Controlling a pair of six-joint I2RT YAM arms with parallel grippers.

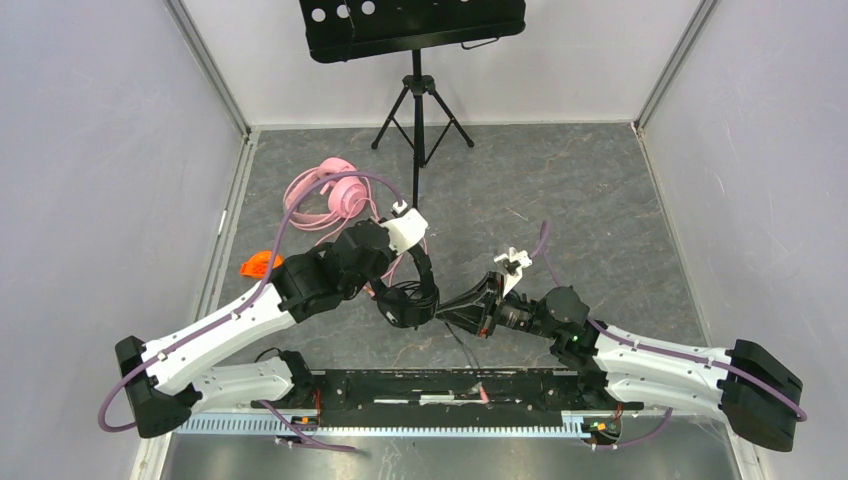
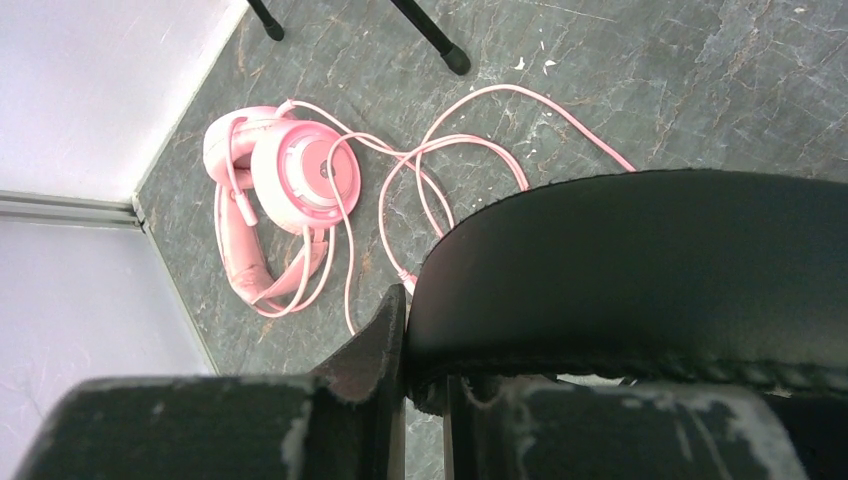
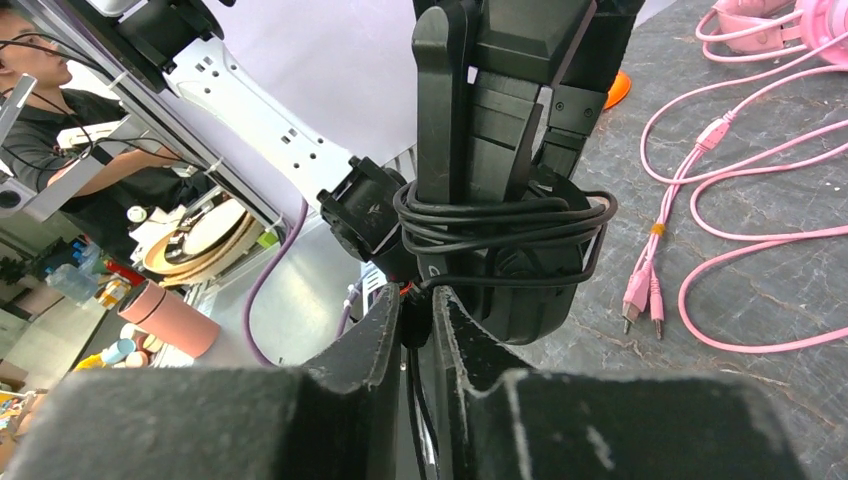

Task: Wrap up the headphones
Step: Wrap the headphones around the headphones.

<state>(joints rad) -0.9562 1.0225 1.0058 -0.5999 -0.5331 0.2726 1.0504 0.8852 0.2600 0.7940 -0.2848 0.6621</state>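
Note:
The black headphones (image 1: 410, 300) hang at the middle of the table between my two grippers. My left gripper (image 1: 375, 239) is shut on their black headband (image 2: 640, 270); its fingers (image 2: 375, 350) pinch the band's edge. The thin black cable (image 3: 500, 215) is wound in several turns around the folded cups. My right gripper (image 1: 458, 312) is shut on the cable's loose end (image 3: 418, 318) just below the cups. The pink headphones (image 1: 340, 192) lie on the floor at the back left, also in the left wrist view (image 2: 290, 180). Their long pink cable (image 2: 470, 150) is spread loose, with its plugs (image 3: 640, 290) near the black pair.
A black tripod music stand (image 1: 418, 110) stands at the back centre. A small orange object (image 1: 258, 265) lies by the left wall. White walls close in the left, right and back. The arms' base rail (image 1: 450, 395) runs along the near edge.

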